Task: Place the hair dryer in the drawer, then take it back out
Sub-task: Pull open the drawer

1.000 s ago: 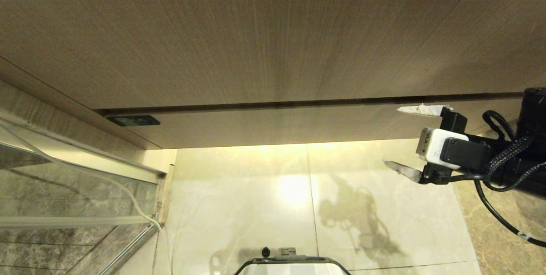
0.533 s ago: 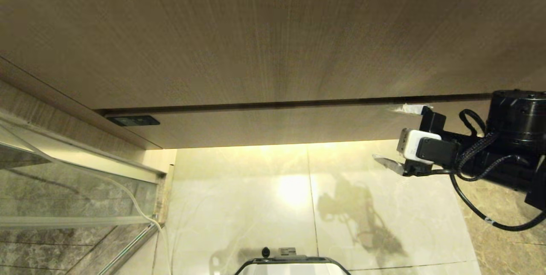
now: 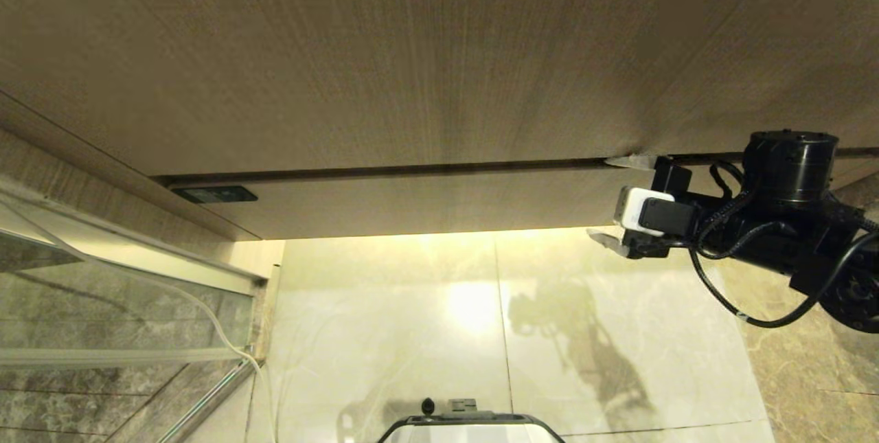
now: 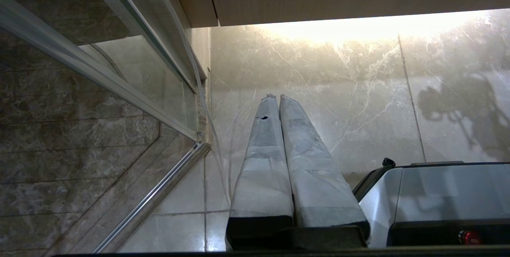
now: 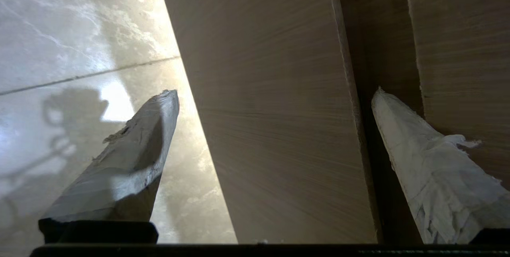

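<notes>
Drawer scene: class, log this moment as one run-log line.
right gripper: open, fingers straddling drawer front | drawer: closed | left gripper: shut, parked | hair dryer: unseen

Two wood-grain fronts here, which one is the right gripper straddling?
The lower, shallow drawer with the small black label. The open right gripper has one finger at the gap above it and one below its bottom edge; the taller panel carries no label.

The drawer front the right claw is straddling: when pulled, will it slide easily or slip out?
The drawer front looks rigid, so it probably won't flex. Its smooth face shows no handle, so the right claw, open across its edges, may slip. It looks wide; an off-centre pull might rack it.
</notes>
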